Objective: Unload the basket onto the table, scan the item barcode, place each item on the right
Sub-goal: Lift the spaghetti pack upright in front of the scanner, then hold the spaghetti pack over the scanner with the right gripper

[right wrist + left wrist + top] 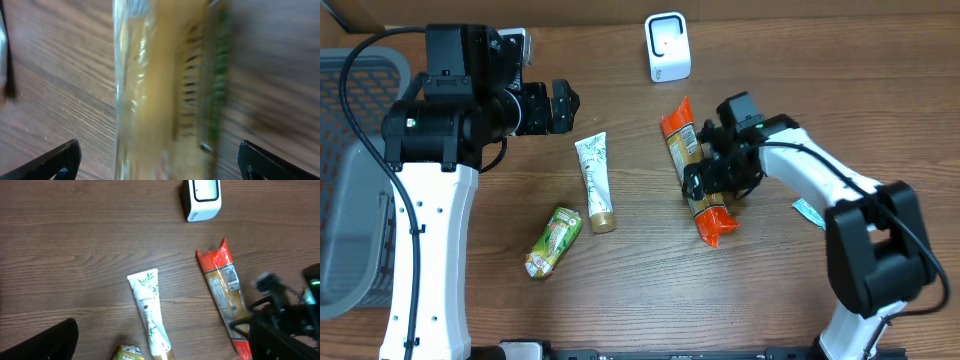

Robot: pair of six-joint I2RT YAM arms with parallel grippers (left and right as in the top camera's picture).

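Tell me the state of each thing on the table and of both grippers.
Scanner: standing upright.
Pack: lying flat, not gripped.
Tube: lying flat.
Pouch: lying flat.
Left gripper: open, empty.
Right gripper: open, fingers either side of the pack.

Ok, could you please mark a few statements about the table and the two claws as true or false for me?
1. The white scanner stands beyond the pasta packet, at the far side of the table. True.
2. The right claw is clamped on the white tube. False: it is open, its fingers either side of the pasta packet.
3. The white tube lies flat on the table, held by neither claw. True.
4. The green packet sits inside the grey basket. False: it lies on the table near the tube's cap end.
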